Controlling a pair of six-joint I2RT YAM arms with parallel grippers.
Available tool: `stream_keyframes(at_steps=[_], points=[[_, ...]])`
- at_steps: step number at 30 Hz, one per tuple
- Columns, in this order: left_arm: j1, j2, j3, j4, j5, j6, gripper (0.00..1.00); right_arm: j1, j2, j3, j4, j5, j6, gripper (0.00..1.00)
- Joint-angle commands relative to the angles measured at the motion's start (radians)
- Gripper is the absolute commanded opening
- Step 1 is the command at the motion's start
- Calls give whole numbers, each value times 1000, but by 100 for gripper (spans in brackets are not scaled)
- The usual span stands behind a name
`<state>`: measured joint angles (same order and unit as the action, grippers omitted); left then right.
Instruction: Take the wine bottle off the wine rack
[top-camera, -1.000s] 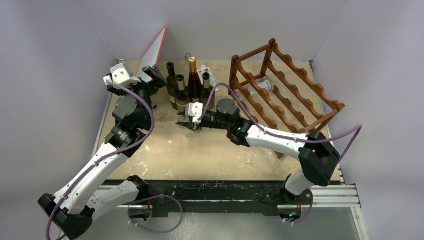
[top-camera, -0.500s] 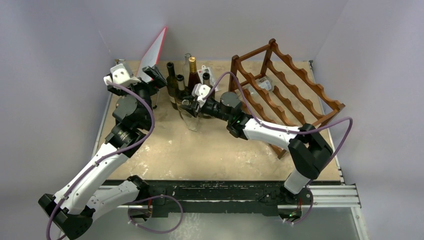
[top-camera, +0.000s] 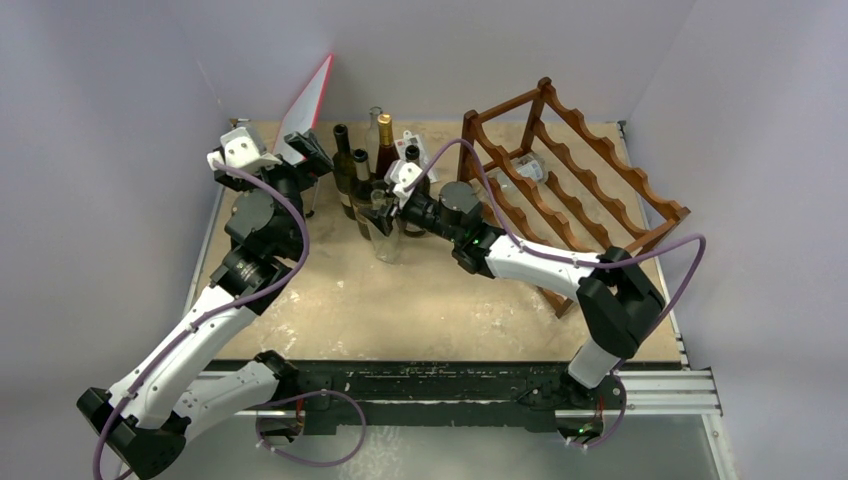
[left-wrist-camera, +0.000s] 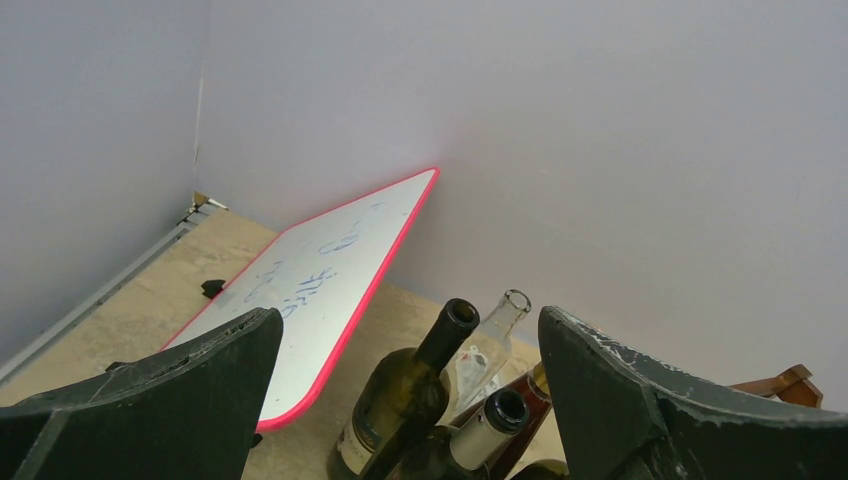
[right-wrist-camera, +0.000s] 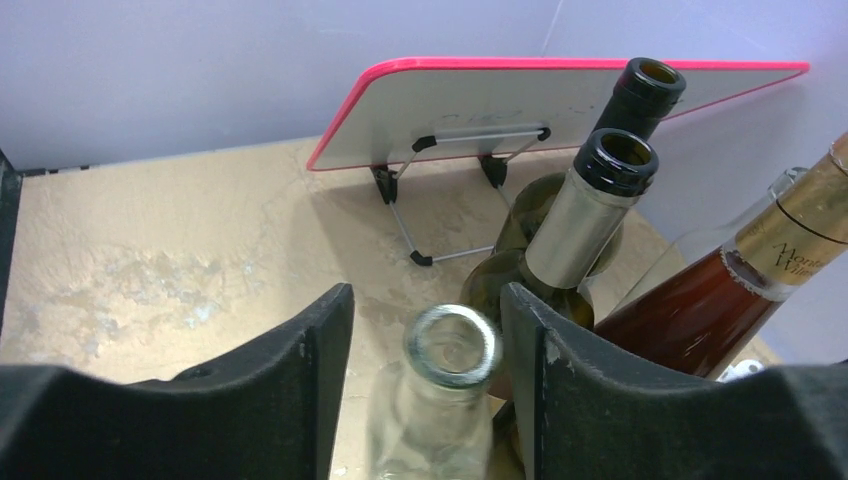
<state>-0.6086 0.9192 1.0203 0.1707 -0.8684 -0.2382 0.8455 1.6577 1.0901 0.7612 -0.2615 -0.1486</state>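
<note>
— Grip check on the right gripper (right-wrist-camera: 425, 300)?
— Loose. Its jaws stand parted around the neck of the clear wine bottle (right-wrist-camera: 440, 420), with a gap showing on one side. The bottle stands upright on the table (right-wrist-camera: 150, 230), just beside the other bottles (right-wrist-camera: 585, 220).
— And the wine rack (top-camera: 570, 180)?
— Off to the right, apart from the bottle.
— Left gripper (left-wrist-camera: 410, 320)?
— Spread wide and empty, near the red-edged whiteboard (left-wrist-camera: 320, 280).
</note>
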Motion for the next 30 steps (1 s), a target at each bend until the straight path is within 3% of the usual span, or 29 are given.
stream_keyframes(at_steps=[1, 12, 15, 19, 22, 24, 25, 26, 30], points=[[9, -2, 2, 41, 6, 23, 100, 4, -52, 20, 58, 30, -3, 68], [25, -5, 7, 38, 12, 29, 100, 4, -171, 7, -26, 74, -123, 86], [26, -7, 8, 38, 4, 38, 100, 4, -239, 7, -74, 125, -206, 98], [27, 4, 8, 42, -7, 55, 100, 2, -364, 10, -125, 265, -262, 100], [27, 9, 18, 26, 3, 53, 100, -36, -438, 65, -185, 592, -32, 100], [27, 14, 12, 34, 9, 57, 100, -137, -420, 283, -567, 734, 248, 100], [27, 21, 14, 34, 9, 62, 100, -191, -402, 391, -772, 745, 305, 100], [27, 29, 16, 34, 10, 65, 100, -213, -404, 434, -865, 787, 321, 100], [27, 60, 73, -20, 13, 60, 100, -217, -636, 288, -806, 821, 249, 100]])
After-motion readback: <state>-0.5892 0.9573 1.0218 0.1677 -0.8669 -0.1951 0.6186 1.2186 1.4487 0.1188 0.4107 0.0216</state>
